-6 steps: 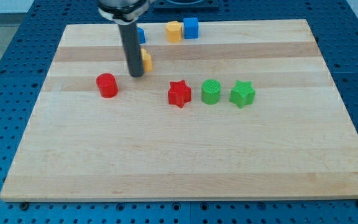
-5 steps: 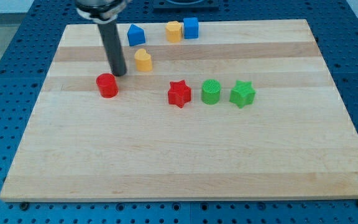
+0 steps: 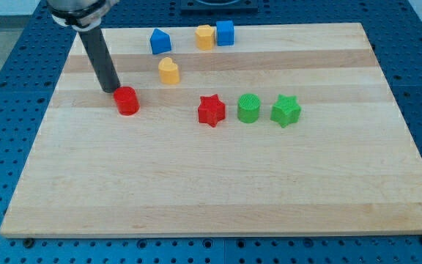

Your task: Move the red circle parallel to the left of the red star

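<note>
Eight blocks on the table (image 3: 218, 205), read left to right. No gripper on this rig, so nothing opens, closes or grips; the arm ends in a dark rod only.

My tip (image 3: 110, 89) sits at the view's far left, just up and left of the red circle (image 3: 127, 100), touching it or nearly so; contact cannot be confirmed.

Red circle: left-centre, well apart from the red star (image 3: 211, 110), and slightly nearer the view's top than the star.

Blue house (image 3: 160, 41) and yellow block (image 3: 168, 70), rounded top, toward the view's top, clear of the path.

Yellow hexagon (image 3: 205, 36) and blue cube (image 3: 225, 32) side by side at the top edge.

Red star, then green circle (image 3: 248, 108), then green star (image 3: 285, 110), forming a row across the middle.

Step in hand, as judged: positioning behind the circle for a push. From the upper left, a push would send the circle down and right, which suits both closing on the star and dropping it into the star's row.

Next move calls for a short, steady push along that diagonal, stopping with the circle level with the star and on its left. Risk: an off-centre push may let the round block slip off the tip, or overshoot into the star.
</note>
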Controlling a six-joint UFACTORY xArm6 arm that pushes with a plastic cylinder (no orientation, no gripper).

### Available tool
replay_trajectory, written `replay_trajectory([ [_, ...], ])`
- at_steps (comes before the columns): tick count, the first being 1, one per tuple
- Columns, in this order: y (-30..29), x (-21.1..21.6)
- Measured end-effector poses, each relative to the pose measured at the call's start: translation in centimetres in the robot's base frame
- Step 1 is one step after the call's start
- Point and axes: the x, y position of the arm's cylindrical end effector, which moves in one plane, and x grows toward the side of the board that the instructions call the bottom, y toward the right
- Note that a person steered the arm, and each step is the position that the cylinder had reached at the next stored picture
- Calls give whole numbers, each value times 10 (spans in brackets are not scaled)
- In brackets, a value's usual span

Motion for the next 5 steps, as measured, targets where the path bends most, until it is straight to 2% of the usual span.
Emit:
replay_trajectory([
  [3, 6, 66],
  [5, -38, 68],
])
